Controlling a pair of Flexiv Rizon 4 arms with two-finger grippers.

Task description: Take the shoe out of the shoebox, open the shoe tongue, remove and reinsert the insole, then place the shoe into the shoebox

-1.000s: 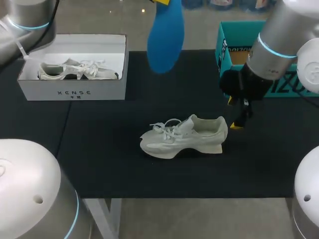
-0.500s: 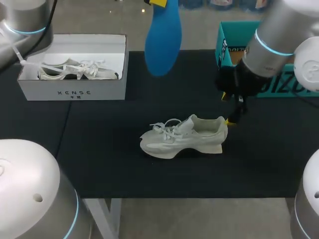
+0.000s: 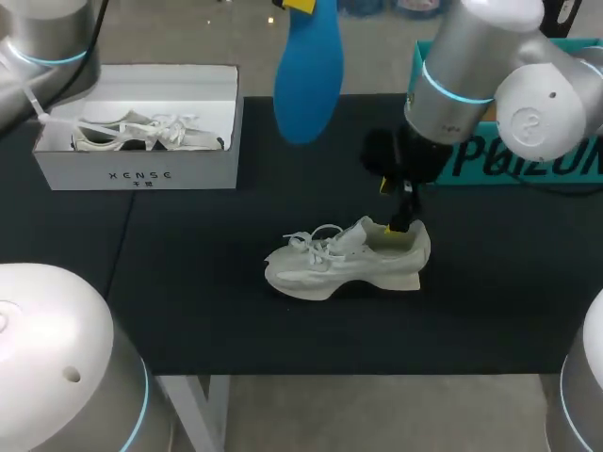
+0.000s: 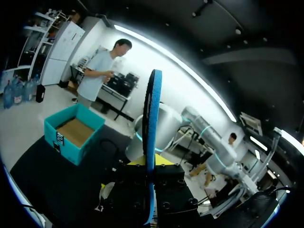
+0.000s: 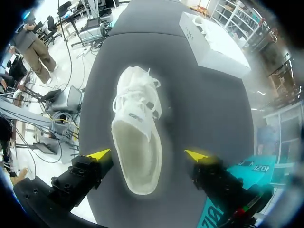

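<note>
A white shoe (image 3: 349,259) lies on its sole in the middle of the black mat, toe to the left. My right gripper (image 3: 400,209) hangs open just above its heel. In the right wrist view the shoe (image 5: 137,137) lies below and between the spread yellow tips of the right gripper (image 5: 148,155), its opening empty and facing up. My left gripper (image 3: 300,5) is high at the back, shut on a blue insole (image 3: 306,75) that hangs down from it. In the left wrist view the insole (image 4: 152,142) stands edge-on between the left gripper's (image 4: 151,164) fingers.
A white shoebox (image 3: 137,174) at the back left holds a second white shoe (image 3: 146,134). A teal box (image 3: 443,89) stands at the back right, behind my right arm. The white shoebox (image 5: 213,45) also shows beyond the shoe's toe in the right wrist view.
My right arm has moved left, from beside the heel to over the shoe's heel, staying open. The left arm has kept the insole nearly still.
</note>
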